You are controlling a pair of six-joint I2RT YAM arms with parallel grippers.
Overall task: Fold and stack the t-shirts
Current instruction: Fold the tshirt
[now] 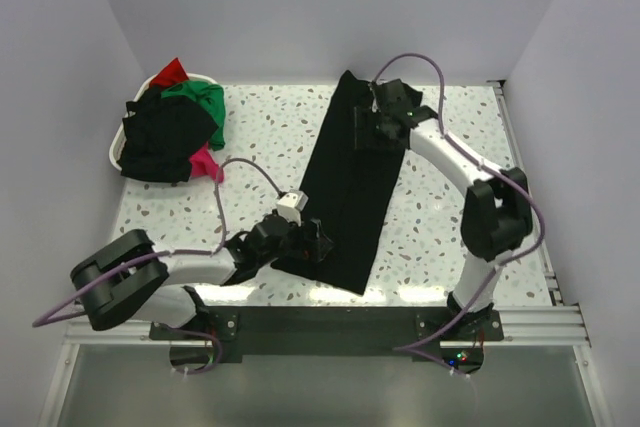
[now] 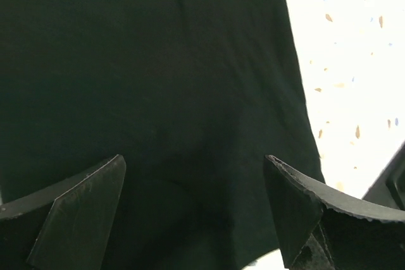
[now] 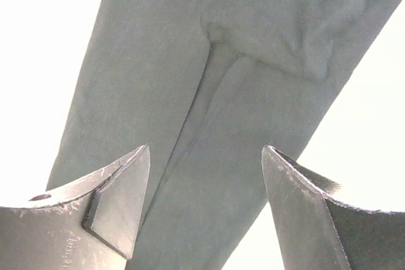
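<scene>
The left jaws stand apart just over the near end of the black t-shirt [image 1: 350, 187], cloth showing between them. The right jaws, also apart, hover over its far end. The shirt's long axis runs from the far edge of the desk [image 1: 270, 137] to its near edge, one arm at each end. The other t-shirts [image 1: 165, 137] lie heaped at the far left corner.

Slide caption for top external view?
Open left gripper and open right gripper over opposite ends of a long folded black cloth t-shirt.
</scene>
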